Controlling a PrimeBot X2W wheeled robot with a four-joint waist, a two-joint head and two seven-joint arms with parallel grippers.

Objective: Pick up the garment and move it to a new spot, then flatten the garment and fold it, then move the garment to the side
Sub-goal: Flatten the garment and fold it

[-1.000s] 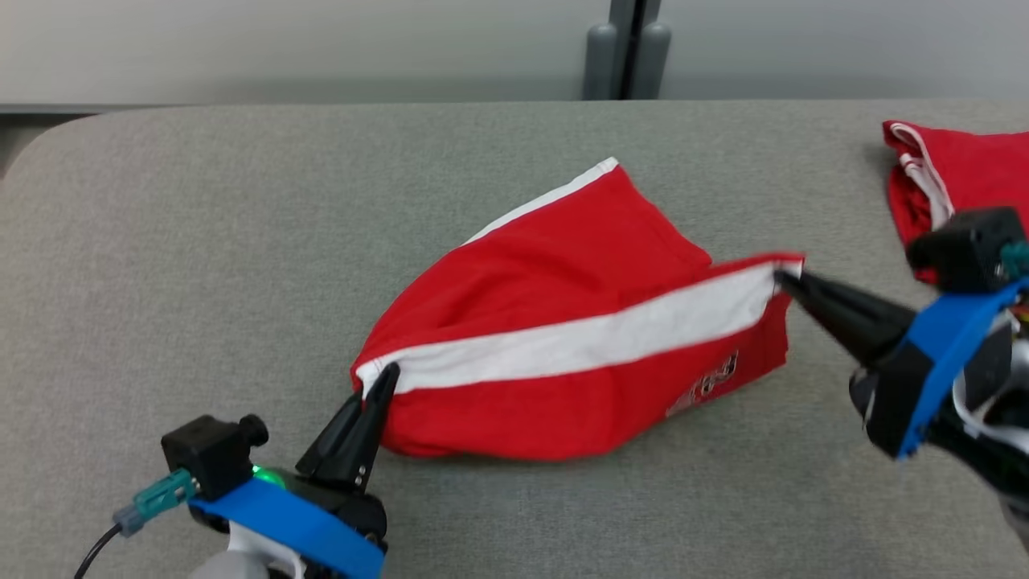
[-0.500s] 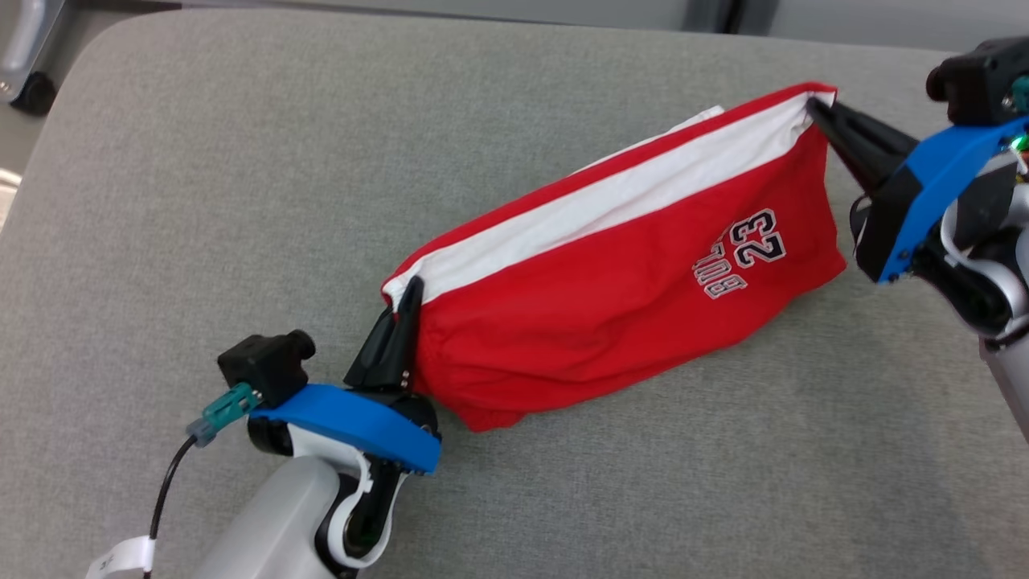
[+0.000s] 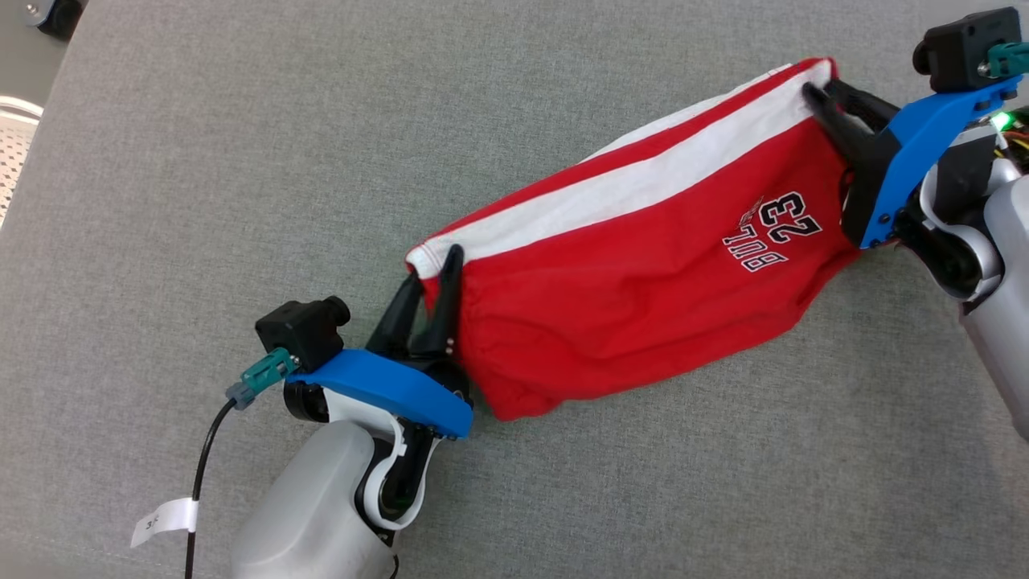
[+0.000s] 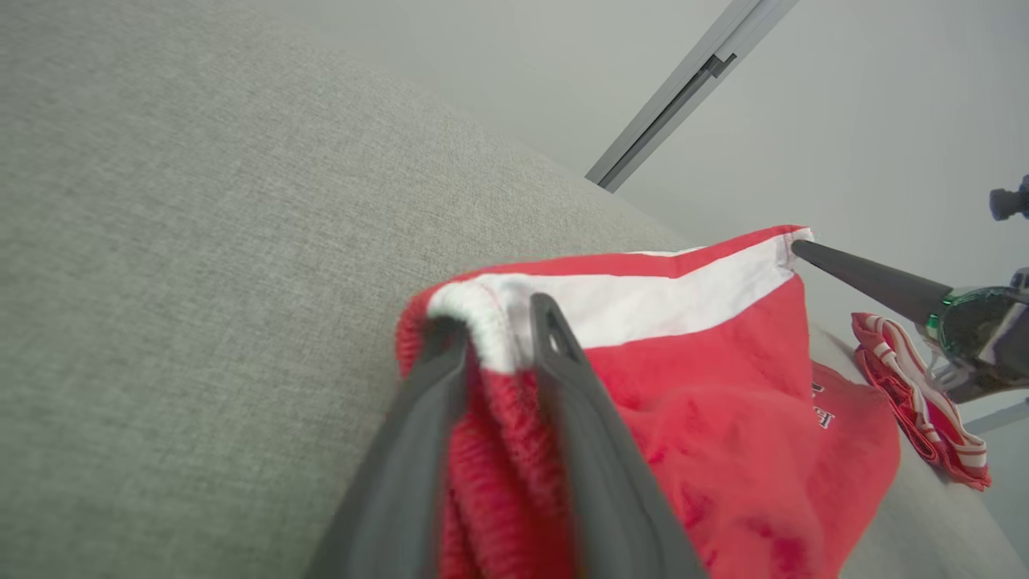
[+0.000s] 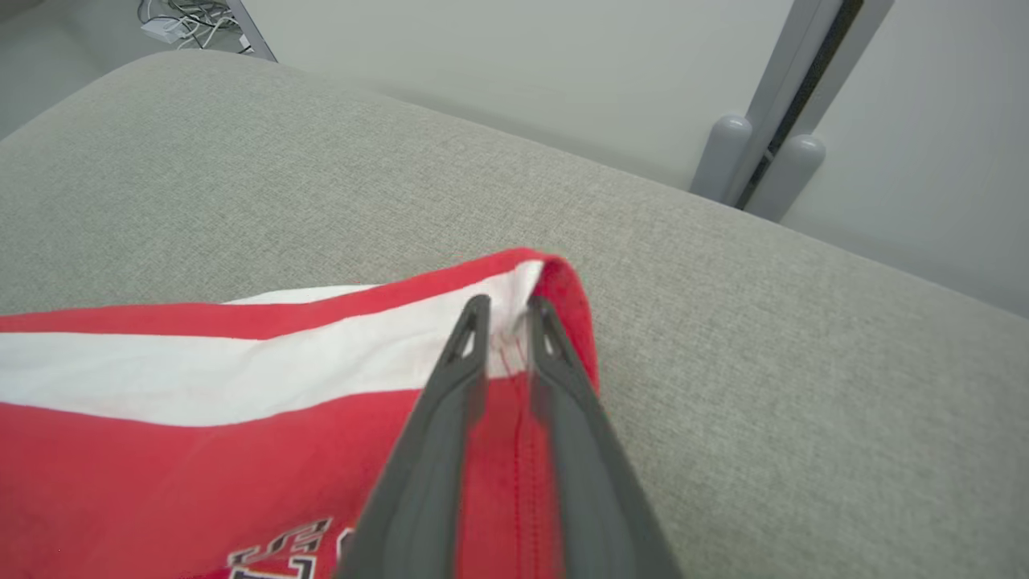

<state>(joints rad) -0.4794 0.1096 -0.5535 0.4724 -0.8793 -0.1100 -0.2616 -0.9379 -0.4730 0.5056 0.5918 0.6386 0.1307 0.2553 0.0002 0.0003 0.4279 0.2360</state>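
The red garment (image 3: 643, 322) with its white stripe lies stretched slantwise on the grey table (image 3: 241, 161), spanning from one tool to the other. The left tool (image 3: 435, 264) stands narrowly parted astride the gathered near corner. The right tool (image 3: 821, 88), parted still less, straddles the far corner, with fabric between its fingers.

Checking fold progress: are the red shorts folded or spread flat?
Folded in half, not flat: the shorts show two white stripes stacked along one edge, waistband bunched.
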